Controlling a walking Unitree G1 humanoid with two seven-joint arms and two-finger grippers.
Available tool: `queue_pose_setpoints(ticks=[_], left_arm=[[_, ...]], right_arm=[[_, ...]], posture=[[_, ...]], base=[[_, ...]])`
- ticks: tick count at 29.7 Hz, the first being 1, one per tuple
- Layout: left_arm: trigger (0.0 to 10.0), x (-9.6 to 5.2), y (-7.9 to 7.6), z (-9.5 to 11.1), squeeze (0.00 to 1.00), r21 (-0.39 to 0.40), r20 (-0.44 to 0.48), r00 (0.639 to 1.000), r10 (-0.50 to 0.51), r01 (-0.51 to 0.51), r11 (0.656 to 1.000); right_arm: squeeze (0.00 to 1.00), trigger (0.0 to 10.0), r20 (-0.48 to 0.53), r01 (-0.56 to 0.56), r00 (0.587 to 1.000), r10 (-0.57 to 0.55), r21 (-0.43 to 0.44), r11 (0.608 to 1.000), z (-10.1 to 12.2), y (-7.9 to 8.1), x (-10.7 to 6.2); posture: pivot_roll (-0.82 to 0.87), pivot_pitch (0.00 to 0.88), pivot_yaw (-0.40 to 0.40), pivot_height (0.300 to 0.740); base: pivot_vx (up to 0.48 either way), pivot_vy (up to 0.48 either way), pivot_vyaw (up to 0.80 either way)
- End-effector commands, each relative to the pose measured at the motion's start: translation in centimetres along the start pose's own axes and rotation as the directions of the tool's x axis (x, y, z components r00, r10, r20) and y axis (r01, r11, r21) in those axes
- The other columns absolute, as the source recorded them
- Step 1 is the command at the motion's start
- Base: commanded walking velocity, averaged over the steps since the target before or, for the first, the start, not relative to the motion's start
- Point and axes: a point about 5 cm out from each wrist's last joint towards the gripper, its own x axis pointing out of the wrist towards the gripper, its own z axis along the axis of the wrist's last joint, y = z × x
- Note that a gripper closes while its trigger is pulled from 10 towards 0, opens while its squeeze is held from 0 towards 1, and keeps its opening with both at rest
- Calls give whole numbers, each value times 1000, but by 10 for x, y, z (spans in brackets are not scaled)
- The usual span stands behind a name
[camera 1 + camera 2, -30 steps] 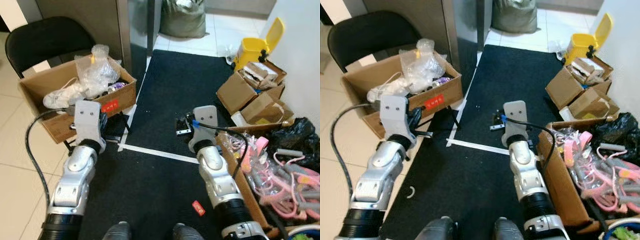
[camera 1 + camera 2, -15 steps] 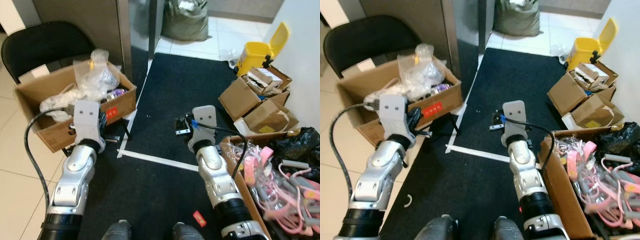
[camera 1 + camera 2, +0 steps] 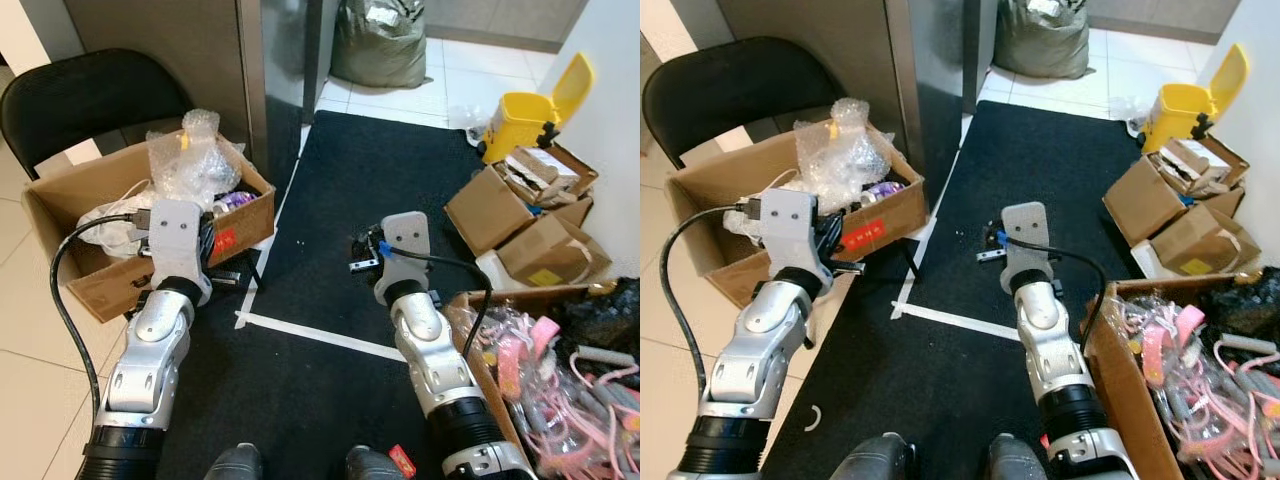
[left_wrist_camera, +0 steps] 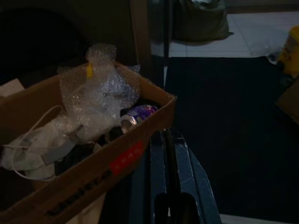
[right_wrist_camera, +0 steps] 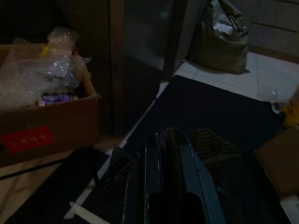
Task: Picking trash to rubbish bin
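A yellow rubbish bin (image 3: pixel 520 108) with its lid up stands at the far right edge of the black mat (image 3: pixel 370 180). A small red scrap (image 3: pixel 402 460) lies on the mat by my right foot. An open cardboard box (image 3: pixel 250 205) to the left holds bubble wrap (image 3: pixel 190 155) and a purple can (image 4: pixel 140 114). My left gripper (image 4: pixel 166 136) hangs shut and empty beside the box's near corner. My right gripper (image 5: pixel 161 136) is shut and empty over the middle of the mat, well short of the bin.
A black chair (image 3: pixel 90 95) stands behind the box. A grey sack (image 3: pixel 380 45) sits on the tiles beyond the mat. Folded cardboard boxes (image 3: pixel 520 210) and a carton of pink exercise ropes crowd the right side. White tape (image 3: pixel 320 335) crosses the mat.
The whole view has slid toward me, so the camera has moved forward. Both arms keep the same pose. The red scrap now sits at the lower edge.
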Motion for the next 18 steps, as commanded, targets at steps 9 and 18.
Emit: queue_pose_setpoints(ticks=[9, 18], left_arm=[[10000, 0, 1, -2, 0, 12, -13, 1000, 6, -6, 1000], [10000, 0, 3, -2, 0, 11, -15, 1000, 12, -12, 1000]], right_arm=[[0, 10000, -2, 5, 1000, -5, -13, 1000, -1, -2, 2], [0, 10000, -3, 3, 1000, -3, -17, 1000, -2, -2, 0]], posture=[[73, 68, 1, 740], [70, 71, -2, 740]], base=[[258, 0, 0], [259, 0, 263]])
